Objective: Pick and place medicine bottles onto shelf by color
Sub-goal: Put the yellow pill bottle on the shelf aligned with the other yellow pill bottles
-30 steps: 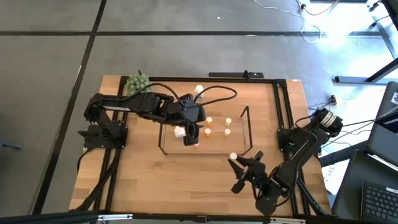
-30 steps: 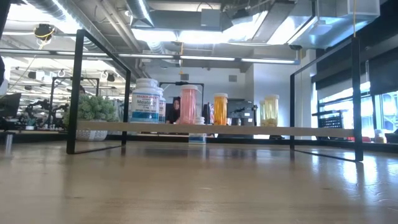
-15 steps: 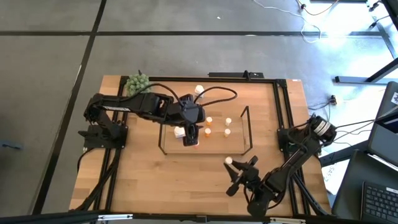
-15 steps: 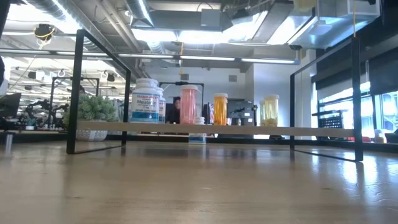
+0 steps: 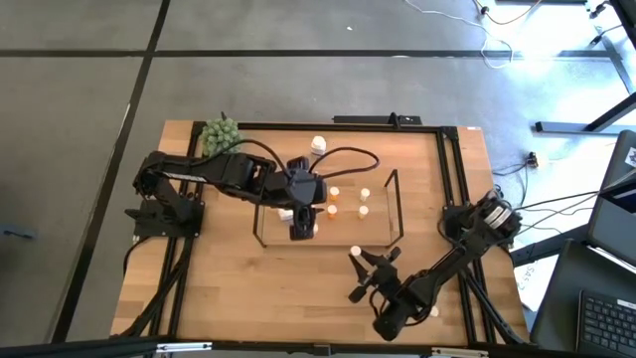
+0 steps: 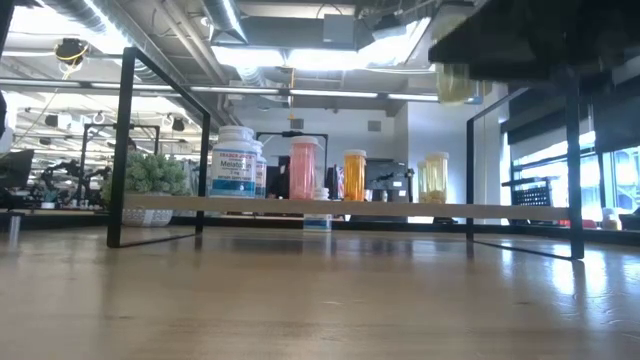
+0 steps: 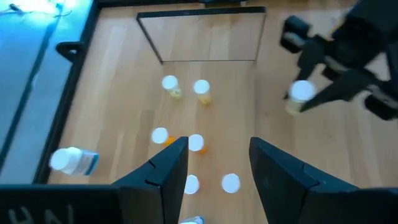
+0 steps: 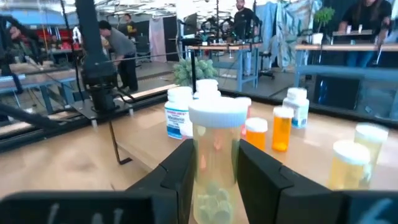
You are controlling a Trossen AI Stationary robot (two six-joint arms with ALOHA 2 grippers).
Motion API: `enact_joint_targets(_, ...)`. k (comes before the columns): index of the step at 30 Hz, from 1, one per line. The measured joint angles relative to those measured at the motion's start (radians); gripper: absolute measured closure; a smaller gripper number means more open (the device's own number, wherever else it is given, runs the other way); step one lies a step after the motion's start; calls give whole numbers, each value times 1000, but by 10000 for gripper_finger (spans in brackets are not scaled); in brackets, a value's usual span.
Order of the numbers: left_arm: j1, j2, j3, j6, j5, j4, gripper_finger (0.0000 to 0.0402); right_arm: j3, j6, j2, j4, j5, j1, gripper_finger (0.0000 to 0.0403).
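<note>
Right gripper (image 5: 360,261) clamps cream bottle (image 8: 216,155), near shelf (image 5: 396,214) right end. Left gripper (image 7: 219,155) above shelf's left part, fingers parted, empty.

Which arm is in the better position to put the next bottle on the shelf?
The right arm, probably. Its gripper already holds a pale yellow bottle upright between its jaws, just in front of the shelf. The left gripper hovers over the shelf with open, empty jaws.

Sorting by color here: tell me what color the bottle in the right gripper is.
Pale yellow bottle with a white cap, clearest in the right wrist view.
</note>
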Motion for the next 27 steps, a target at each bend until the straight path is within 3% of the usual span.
enact_joint_targets(5,0,0,0,-2,136,-5,238,0,141,15,-97,-15,-9,295)
enact_joint_targets(10,0,0,0,-5,155,-12,238,0,239,15,-203,-62,-36,295)
enact_joint_targets(16,1,0,0,-4,166,-12,238,0,247,15,-225,-99,-53,295)
enact_joint_targets(27,25,3,-143,196,357,143,238,0,246,15,-223,-99,-53,295)
